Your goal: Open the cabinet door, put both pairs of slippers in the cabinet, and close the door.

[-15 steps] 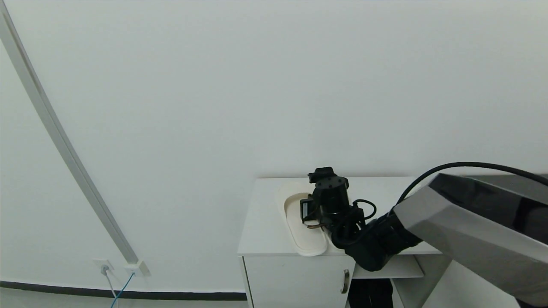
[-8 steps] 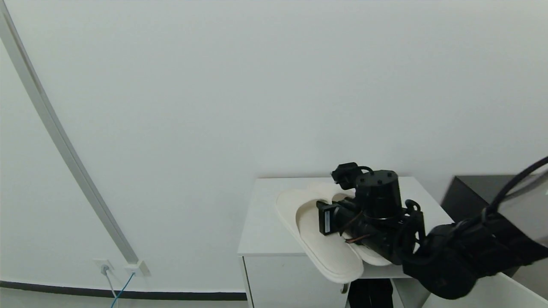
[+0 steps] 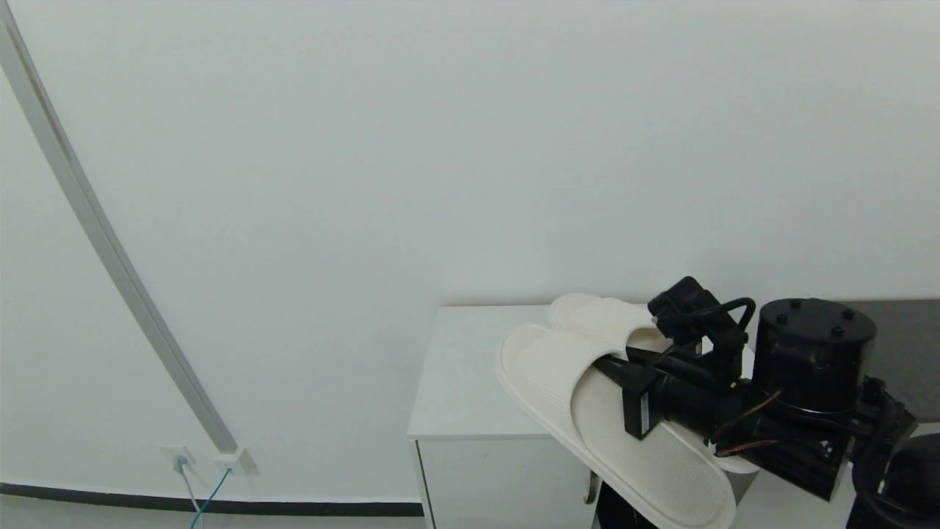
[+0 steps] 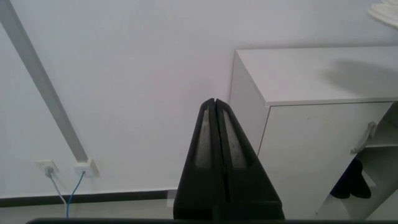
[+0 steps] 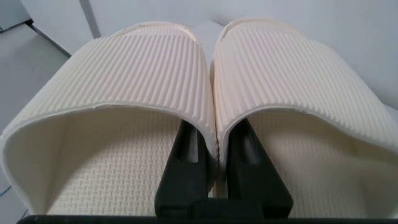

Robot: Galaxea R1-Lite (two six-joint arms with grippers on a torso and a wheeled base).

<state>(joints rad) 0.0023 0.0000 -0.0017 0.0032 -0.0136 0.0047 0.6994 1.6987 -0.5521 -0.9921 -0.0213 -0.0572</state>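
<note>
A pair of white slippers (image 3: 587,389) hangs side by side in the air over the right front of the white cabinet (image 3: 455,382). My right gripper (image 3: 624,361) reaches into both from the heel side. In the right wrist view its fingers (image 5: 186,146) sit inside the slippers (image 5: 137,81) and pinch their two inner walls together. The cabinet's left door (image 3: 507,477) with its metal handle (image 3: 591,486) is closed. My left gripper (image 4: 216,143) is shut on nothing, low and to the left of the cabinet (image 4: 311,68).
Beside the handle (image 4: 362,138), the cabinet's right side stands open, with dark shoes (image 4: 351,183) on a low shelf. A slanted cable duct (image 3: 110,250) runs down the wall to sockets (image 3: 180,457) with cables. A dark surface (image 3: 903,330) lies at the right.
My right gripper has lifted the pair of slippers off the cabinet top and carried them to the right and nearer the camera. The cabinet has not moved.
</note>
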